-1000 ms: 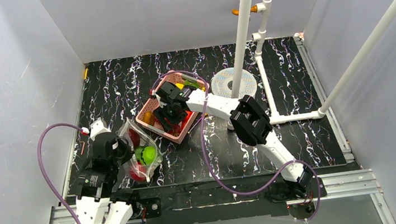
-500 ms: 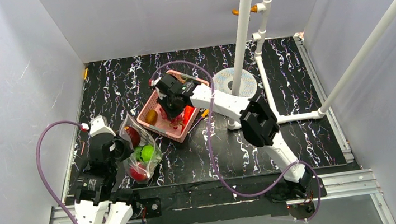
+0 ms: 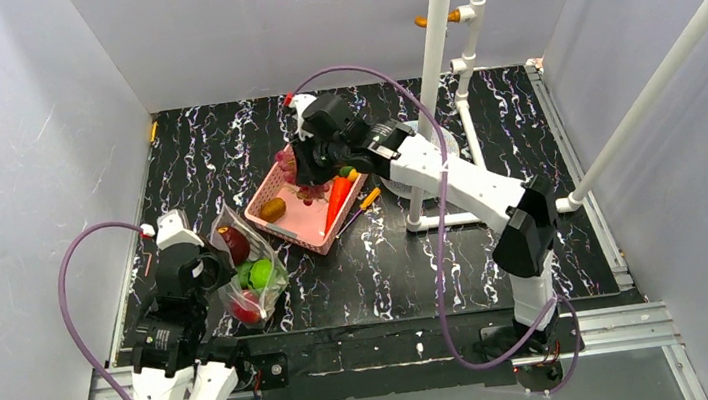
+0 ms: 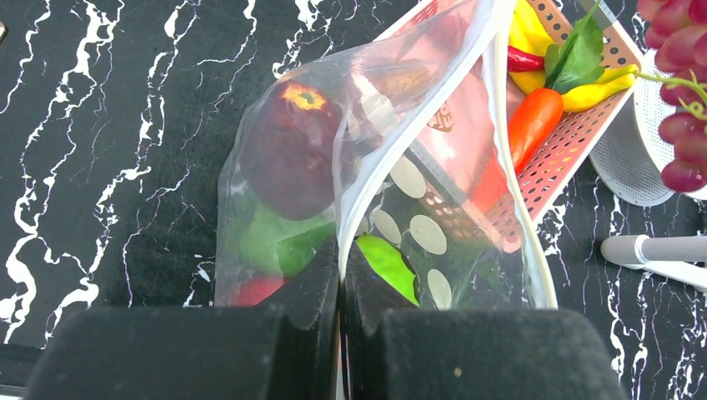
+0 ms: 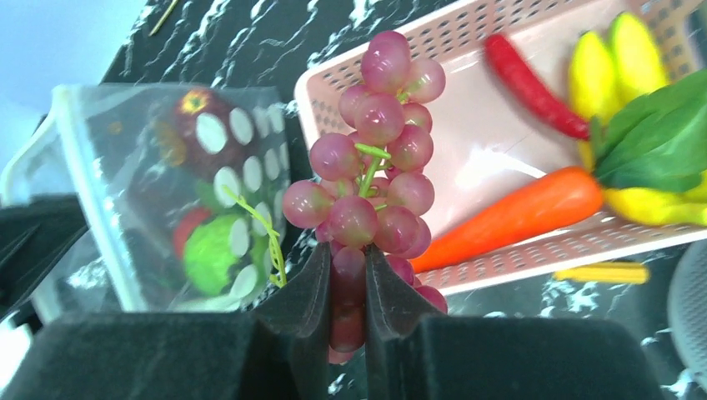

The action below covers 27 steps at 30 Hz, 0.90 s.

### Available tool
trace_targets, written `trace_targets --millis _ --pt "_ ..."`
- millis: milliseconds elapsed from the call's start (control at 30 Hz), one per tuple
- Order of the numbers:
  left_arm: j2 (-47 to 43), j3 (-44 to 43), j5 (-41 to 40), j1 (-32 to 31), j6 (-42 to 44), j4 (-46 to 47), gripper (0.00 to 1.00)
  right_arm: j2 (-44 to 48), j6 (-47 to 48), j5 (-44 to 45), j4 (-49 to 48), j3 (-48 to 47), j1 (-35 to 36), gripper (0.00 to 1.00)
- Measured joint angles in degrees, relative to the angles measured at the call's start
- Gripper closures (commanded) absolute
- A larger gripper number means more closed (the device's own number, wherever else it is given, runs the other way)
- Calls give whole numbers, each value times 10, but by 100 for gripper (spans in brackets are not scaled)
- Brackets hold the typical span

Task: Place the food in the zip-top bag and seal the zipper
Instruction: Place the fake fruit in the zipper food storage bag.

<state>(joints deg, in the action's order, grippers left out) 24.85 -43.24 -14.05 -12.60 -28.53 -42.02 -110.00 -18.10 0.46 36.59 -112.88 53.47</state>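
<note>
The right gripper clenches the purple grapes above the pink basket. The left gripper pinches the zip-top bag by its rim, and the mouth apparently gapes toward the basket. Best carry the bunch low over that mouth and release only once inside.

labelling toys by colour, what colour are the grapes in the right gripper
The grapes are purplish pink, green stem; best in the right wrist view.

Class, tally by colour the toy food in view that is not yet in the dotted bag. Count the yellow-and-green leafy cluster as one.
Purple, grapes: 1
Orange, carrot: 1
Red, chili: 1
Brown-orange, fruit: 1
Yellow-and-green, leafy cluster: 1
Total: 5
</note>
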Motion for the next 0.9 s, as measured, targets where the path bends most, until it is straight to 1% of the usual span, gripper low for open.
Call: trace_targets --millis 100,233,300,367,567,733,900 --pt "-7 0 -1 0 0 0 100 32 -46 -44 -29 49 0 99" --pt "-11 0 -2 0 0 0 100 103 -123 -107 -117 171 13 99" --pt "-13 0 -2 0 0 0 100 141 -160 -126 -169 226 33 99" --pt "-16 0 -2 0 0 0 100 168 -183 -129 -213 255 61 99" --pt "-23 0 -2 0 0 0 100 188 -240 -125 -340 265 139 99" --pt "-29 0 -3 0 0 0 100 180 -302 -107 -399 282 157 99" --pt "-30 0 -4 0 0 0 100 142 -361 -69 -412 292 160 99"
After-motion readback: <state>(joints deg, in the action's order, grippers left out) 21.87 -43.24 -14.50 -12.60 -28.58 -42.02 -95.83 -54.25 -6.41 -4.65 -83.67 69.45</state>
